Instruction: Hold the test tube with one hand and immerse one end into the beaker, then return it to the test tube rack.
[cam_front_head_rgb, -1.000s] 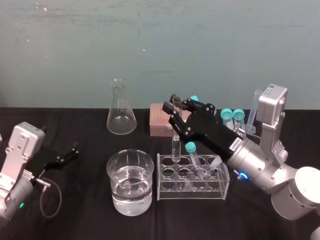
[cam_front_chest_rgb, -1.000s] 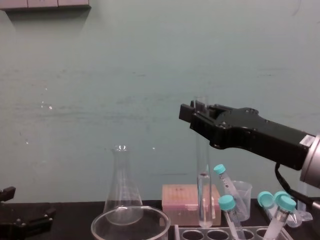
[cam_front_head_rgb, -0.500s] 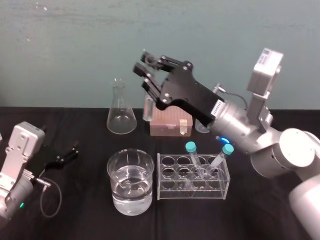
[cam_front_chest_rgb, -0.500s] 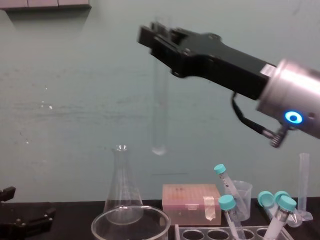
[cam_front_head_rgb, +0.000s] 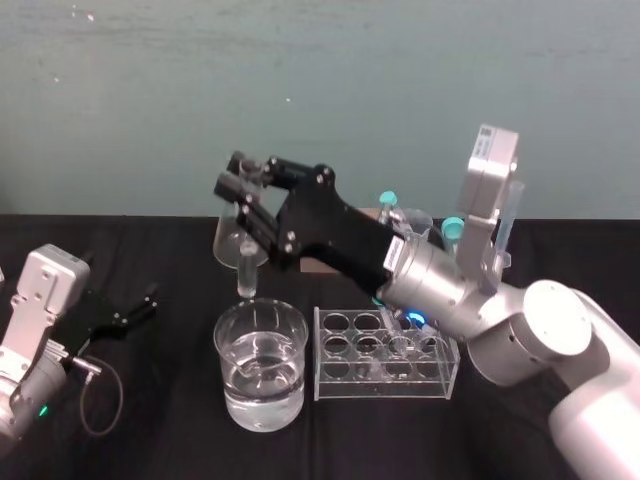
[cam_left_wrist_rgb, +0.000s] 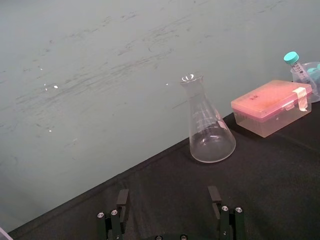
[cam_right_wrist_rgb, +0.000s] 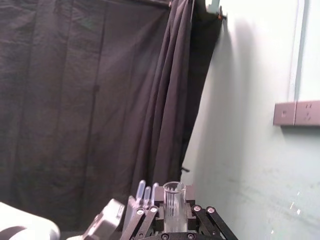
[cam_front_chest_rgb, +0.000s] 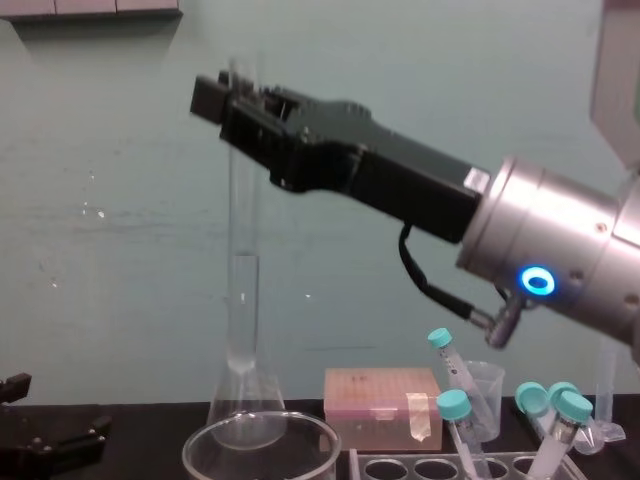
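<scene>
Now right claw (cam_front_head_rgb: 238, 176) clamps test tube (cam_front_chest_rgb: 240, 290) near its top; beaker (cam_front_head_rgb: 300, 352) sits below claw; off-centre descent could knock glass against rim.

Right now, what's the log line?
right gripper: shut on test tube | test tube: upright above beaker, not dipped | left gripper: open, parked left
</scene>
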